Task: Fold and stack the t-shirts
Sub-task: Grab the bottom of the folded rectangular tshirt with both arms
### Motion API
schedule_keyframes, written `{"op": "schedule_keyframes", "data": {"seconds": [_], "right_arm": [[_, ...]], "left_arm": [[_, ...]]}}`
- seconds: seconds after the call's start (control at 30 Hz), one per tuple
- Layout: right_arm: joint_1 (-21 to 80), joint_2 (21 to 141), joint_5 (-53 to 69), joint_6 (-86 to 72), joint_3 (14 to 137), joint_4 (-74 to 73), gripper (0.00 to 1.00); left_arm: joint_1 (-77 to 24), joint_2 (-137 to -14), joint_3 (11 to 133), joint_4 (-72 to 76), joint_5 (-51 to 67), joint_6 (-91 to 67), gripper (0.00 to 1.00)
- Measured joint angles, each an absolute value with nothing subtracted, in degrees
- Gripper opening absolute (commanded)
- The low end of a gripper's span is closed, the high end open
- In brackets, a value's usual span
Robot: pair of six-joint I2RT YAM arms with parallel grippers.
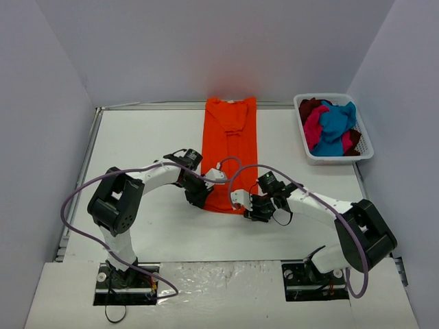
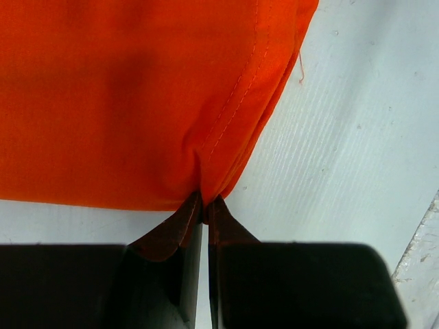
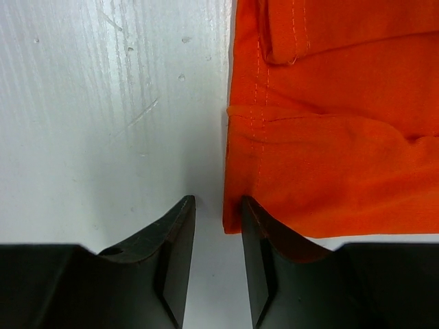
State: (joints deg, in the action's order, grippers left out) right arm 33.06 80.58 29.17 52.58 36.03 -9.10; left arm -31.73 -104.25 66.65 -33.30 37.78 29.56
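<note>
An orange t-shirt (image 1: 230, 147), folded into a long narrow strip, lies on the white table and runs from the back wall toward the arms. My left gripper (image 1: 198, 194) sits at its near left corner. In the left wrist view the left gripper (image 2: 204, 203) is shut on a pinched fold of the orange t-shirt's (image 2: 123, 103) hem. My right gripper (image 1: 248, 206) is at the near right corner. Seen from the right wrist, the right gripper (image 3: 216, 200) stands open, and the orange t-shirt's (image 3: 329, 164) corner edge lies just inside its right finger.
A white plastic basket (image 1: 334, 157) at the back right holds crumpled t-shirts: teal-blue (image 1: 336, 123), magenta-pink (image 1: 314, 127) and dark red (image 1: 310, 107). Grey walls close in the table on three sides. Purple cables loop over both arms.
</note>
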Motion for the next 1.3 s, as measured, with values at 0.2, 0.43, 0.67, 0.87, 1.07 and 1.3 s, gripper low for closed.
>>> {"op": "schedule_keyframes", "data": {"seconds": [0.2,0.43,0.67,0.87,1.07,1.3], "right_arm": [[33.9,81.2,27.5,51.7,36.2,-7.3,0.18],[33.9,81.4,26.3,50.8,36.7,-7.0,0.28],[33.3,77.8,27.0,51.5,38.1,-13.0,0.31],[31.7,74.7,28.8,52.9,39.5,-15.3,0.33],[31.2,75.3,29.0,54.3,39.6,-16.1,0.36],[31.2,78.1,29.2,55.3,39.6,-16.2,0.38]], "left_arm": [[-31.5,-104.2,66.7,-33.7,38.3,29.6,0.02],[-31.4,-104.2,66.7,-34.3,38.8,29.7,0.02],[-31.4,-104.2,66.7,-34.9,39.0,29.9,0.02],[-31.4,-104.2,66.7,-35.5,39.0,30.0,0.02],[-31.4,-104.3,66.7,-35.7,39.0,30.0,0.02],[-31.3,-104.7,66.7,-35.7,39.2,30.0,0.02]]}}
